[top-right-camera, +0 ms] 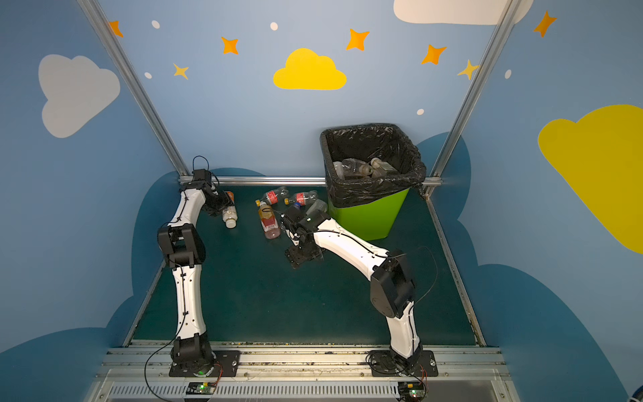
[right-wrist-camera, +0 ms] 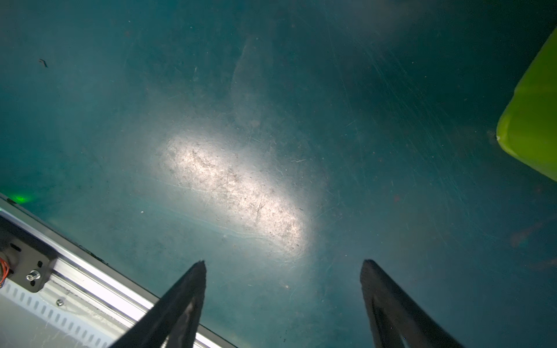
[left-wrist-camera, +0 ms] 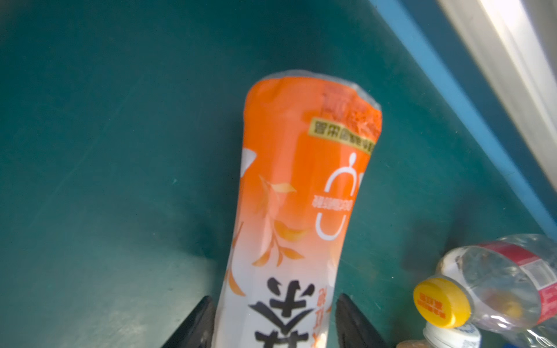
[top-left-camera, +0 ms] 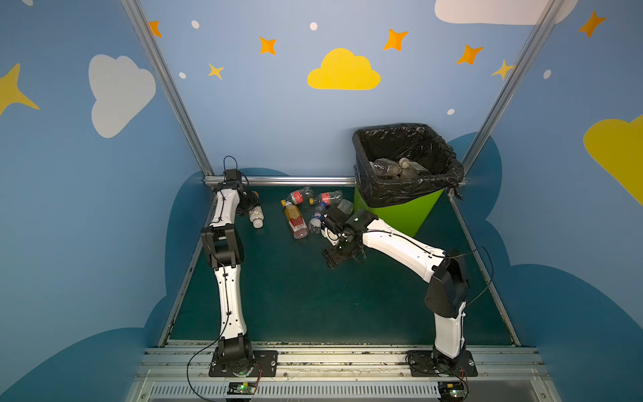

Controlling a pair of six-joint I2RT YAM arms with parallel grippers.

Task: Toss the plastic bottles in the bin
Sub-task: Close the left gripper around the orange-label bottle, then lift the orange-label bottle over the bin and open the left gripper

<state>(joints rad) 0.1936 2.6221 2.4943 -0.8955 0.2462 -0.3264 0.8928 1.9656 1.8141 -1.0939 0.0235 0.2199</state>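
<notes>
Bottles lie toward the back of the green mat. A red-labelled bottle and a second red-labelled bottle, both yellow-capped, sit near the back rail. A larger red-and-yellow-labelled bottle lies in front of them, and a blue-labelled bottle is partly hidden by the right arm's wrist.

Off in the back left corner, the orange-labelled bottle lies on its side, white cap toward the front. The left gripper straddles it, a finger close against each side; whether they are squeezing it I cannot tell. The right gripper hangs with its jaws spread wide over bare mat, holding nothing.

The bin stands in the back right corner, just beyond that arm, with several clear bottles lying in its black bag.
</notes>
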